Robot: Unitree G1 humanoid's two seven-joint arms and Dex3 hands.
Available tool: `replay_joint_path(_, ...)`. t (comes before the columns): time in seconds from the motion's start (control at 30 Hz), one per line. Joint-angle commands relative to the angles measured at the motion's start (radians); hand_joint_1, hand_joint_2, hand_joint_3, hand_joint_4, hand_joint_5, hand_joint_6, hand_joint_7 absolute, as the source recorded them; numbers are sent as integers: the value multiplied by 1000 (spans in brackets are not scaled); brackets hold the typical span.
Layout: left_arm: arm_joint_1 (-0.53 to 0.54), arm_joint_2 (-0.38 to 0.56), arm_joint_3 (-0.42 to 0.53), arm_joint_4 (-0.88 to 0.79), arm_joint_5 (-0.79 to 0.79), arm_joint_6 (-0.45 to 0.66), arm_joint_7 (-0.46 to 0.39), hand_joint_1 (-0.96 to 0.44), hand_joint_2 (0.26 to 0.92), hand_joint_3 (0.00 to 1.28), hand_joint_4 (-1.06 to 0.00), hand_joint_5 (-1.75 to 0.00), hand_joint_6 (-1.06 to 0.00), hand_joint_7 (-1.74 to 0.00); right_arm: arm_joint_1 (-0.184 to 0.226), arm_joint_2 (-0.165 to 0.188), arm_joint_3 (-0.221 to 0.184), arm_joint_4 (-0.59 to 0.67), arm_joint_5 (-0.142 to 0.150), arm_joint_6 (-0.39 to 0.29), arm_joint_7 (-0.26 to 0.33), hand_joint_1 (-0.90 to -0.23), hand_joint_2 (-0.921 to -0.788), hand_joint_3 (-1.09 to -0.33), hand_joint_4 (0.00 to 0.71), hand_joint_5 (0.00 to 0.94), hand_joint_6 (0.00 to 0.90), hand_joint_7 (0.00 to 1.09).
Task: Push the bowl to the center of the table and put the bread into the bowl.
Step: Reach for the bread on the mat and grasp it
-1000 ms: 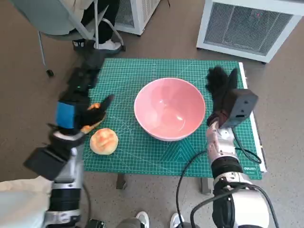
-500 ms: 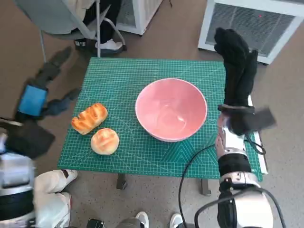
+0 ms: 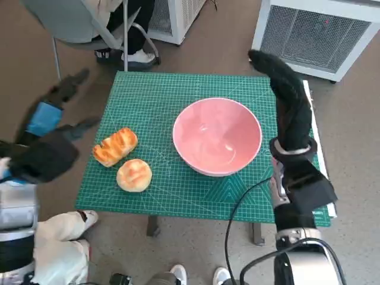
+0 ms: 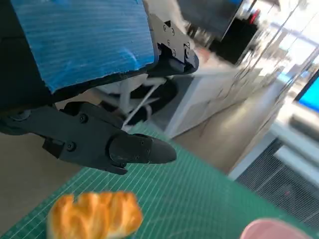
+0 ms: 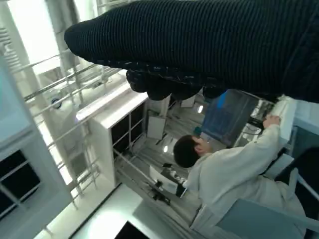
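Item 1, bowl (image 3: 217, 136): pink, upright, empty, standing near the middle of the green cutting mat (image 3: 172, 95) that covers the table, a little toward the right edge. I judge the push done.

Item 2, long bread (image 3: 115, 146): golden, ridged, lying near the mat's left edge, well apart from the bowl. The left wrist view shows it just below my fingers (image 4: 134, 149), not touched.

Item 3, round bread (image 3: 134, 175): just beside the long one, toward the near-left corner.

Item 4, my left hand (image 3: 50, 113): off the mat's left edge, over the floor, fingers spread wide, holding nothing.

Item 5, my right hand (image 3: 285, 89): raised above the mat's far-right part, beside the bowl, holding nothing; I cannot tell how its fingers lie.

Handling note: as I judge it, the step is picking up bread. Bring the left hand in over the left edge, straddle one bread, close gently so the crust does not crush, and keep clear of its neighbour.
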State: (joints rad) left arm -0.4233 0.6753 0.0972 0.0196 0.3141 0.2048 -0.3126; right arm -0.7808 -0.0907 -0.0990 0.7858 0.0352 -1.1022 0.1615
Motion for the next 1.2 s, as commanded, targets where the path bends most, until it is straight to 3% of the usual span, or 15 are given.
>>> replay_joint_path(0.03, -29, 18, -44, 8, 45, 79, -22, -505, 921, 67, -182, 0, -344, -10, 46, 7, 19, -44, -11, 18, -2, -536, -921, -778, 334, 29, -1, 800)
replay_joint_path(0.3, -54, 19, -113, 34, 107, 166, -45, -501, 921, 38, -179, 0, -345, -8, 67, 5, 31, -86, -20, 33, -14, -522, -921, -783, 334, 30, -1, 808)
replay_joint_path(0.5, -68, 13, -141, 89, 114, 168, -53, -502, 921, 35, -185, -3, -350, -10, 73, 1, 28, -91, -23, 29, -20, -517, -921, -788, 334, 31, -1, 808)
replay_joint_path(0.83, -75, -5, -183, 133, 122, 193, -54, -496, 921, 29, -211, -11, -350, -9, 74, -4, 21, -82, -62, 21, -58, -519, -921, -786, 342, 37, -1, 808)
replay_joint_path(1.2, -82, -15, -230, 197, 131, 195, -57, -498, 921, 30, -206, -4, -352, -8, 75, -2, 26, -79, -69, 26, -74, -518, -921, -789, 341, 40, -1, 809)
